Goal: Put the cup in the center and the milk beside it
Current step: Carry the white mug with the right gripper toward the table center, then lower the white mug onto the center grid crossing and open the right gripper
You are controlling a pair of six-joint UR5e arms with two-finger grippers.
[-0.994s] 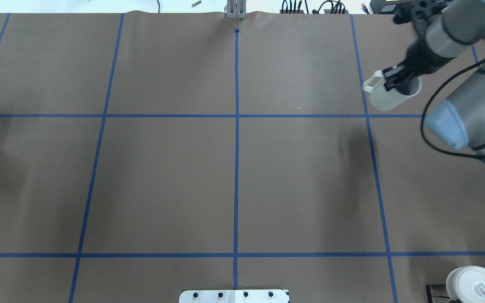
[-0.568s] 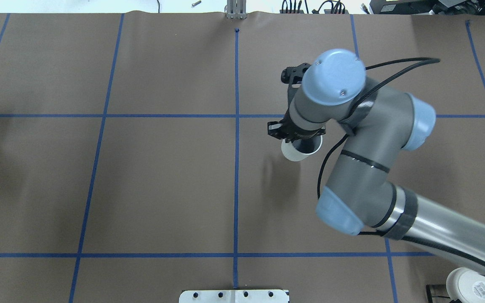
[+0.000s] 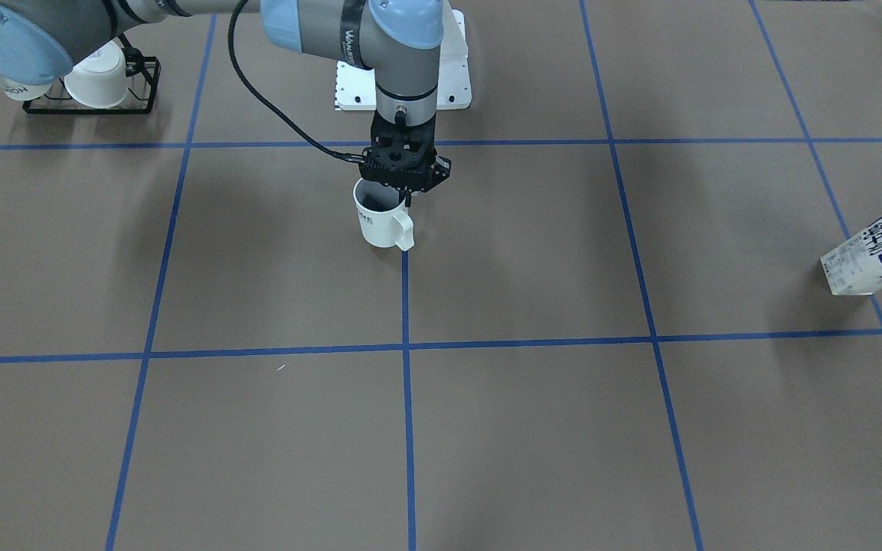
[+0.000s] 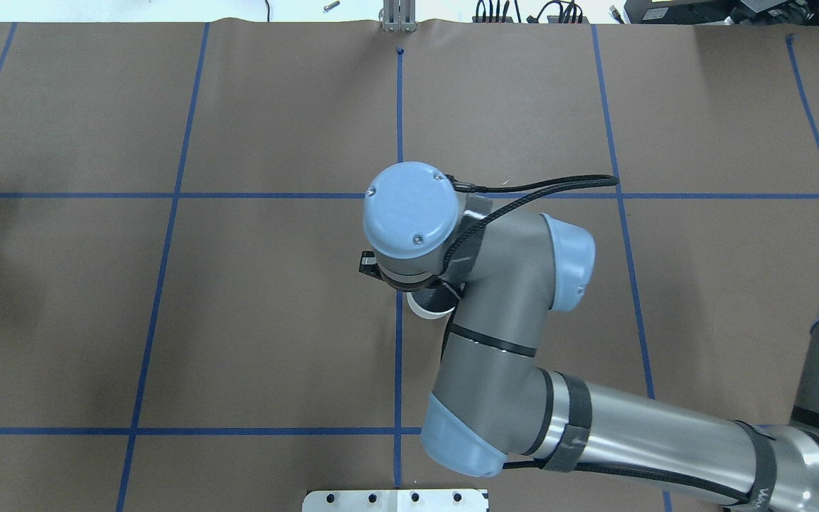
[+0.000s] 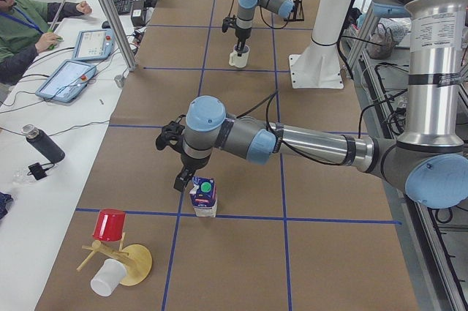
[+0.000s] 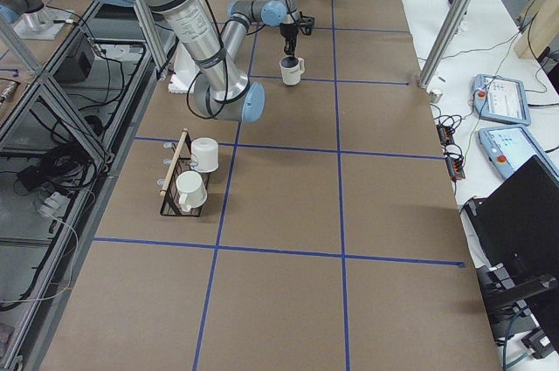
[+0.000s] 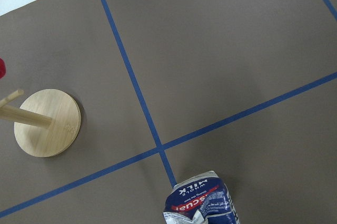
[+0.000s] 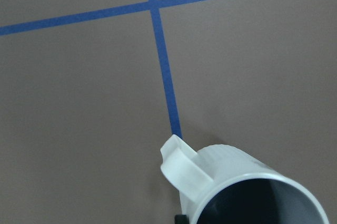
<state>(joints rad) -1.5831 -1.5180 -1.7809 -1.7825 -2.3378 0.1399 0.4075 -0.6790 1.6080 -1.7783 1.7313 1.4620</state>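
Note:
The white cup [image 3: 378, 223] with a loop handle stands upright at the table's center, beside the middle blue tape line [image 3: 406, 306]. My right gripper [image 3: 406, 200] is shut on its rim from above. In the overhead view my right wrist hides all but part of the cup's rim [image 4: 429, 307]. The right wrist view shows the cup's dark inside and handle [image 8: 231, 179]. The milk [image 3: 875, 249], a navy and white carton with a green cap [image 5: 205, 187], stands far off on my left side. My left gripper [image 5: 179, 178] hangs close beside it; I cannot tell whether it is open.
A black rack with white cups [image 3: 100, 80] stands at my right rear. A wooden stand [image 7: 47, 123] with a red cup [image 5: 110, 224] stands beyond the milk. A white mount plate [image 4: 395, 500] lies at the near edge. An operator [image 5: 22, 33] sits at a side table.
My right arm has carried the cup from the far right of the table leftward and nearer to me, to the middle tape line. The milk has not moved.

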